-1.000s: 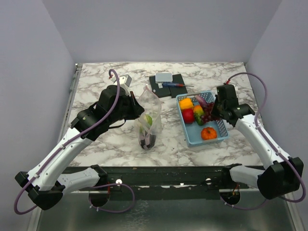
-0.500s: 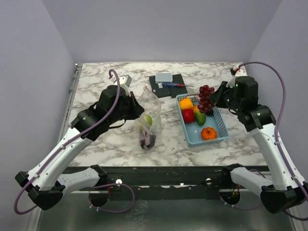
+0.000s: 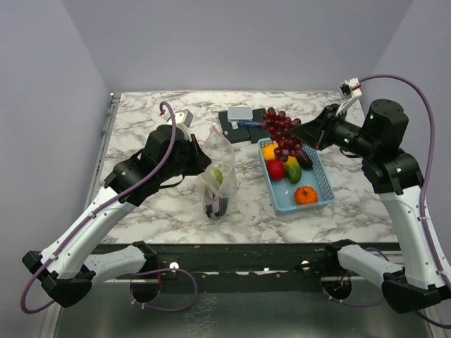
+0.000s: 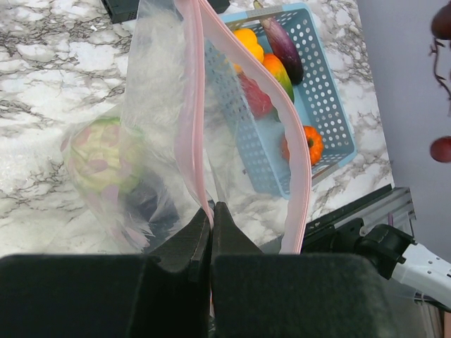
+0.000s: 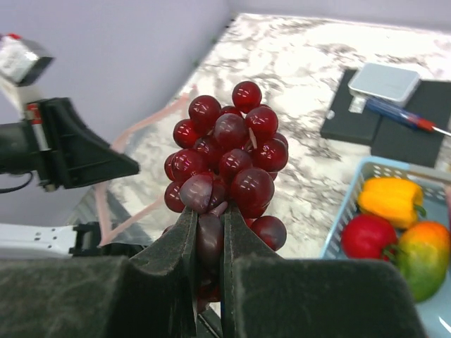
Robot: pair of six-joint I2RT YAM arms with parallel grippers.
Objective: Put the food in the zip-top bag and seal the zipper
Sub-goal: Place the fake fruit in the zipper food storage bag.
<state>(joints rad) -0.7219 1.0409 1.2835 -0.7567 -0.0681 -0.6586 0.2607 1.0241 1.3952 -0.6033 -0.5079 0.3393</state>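
Pinching the zipper (image 4: pixel 189 105) of the zip-top bag (image 3: pixel 220 184) in our fully closed left gripper (image 4: pixel 211 211), we hold it upright, green cabbage (image 4: pixel 102 155) inside, while our right gripper (image 5: pixel 209 232), narrowly parted, clamps the grape bunch (image 5: pixel 225 151) aloft near the blue basket (image 3: pixel 320 201).

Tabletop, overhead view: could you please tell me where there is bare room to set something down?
Bare marble lies along the near edge in front of the bag and basket, in the strip between those two, and at the far left corner. It is crowded at the middle back around the black pads, where the right claw holds grapes overhead.
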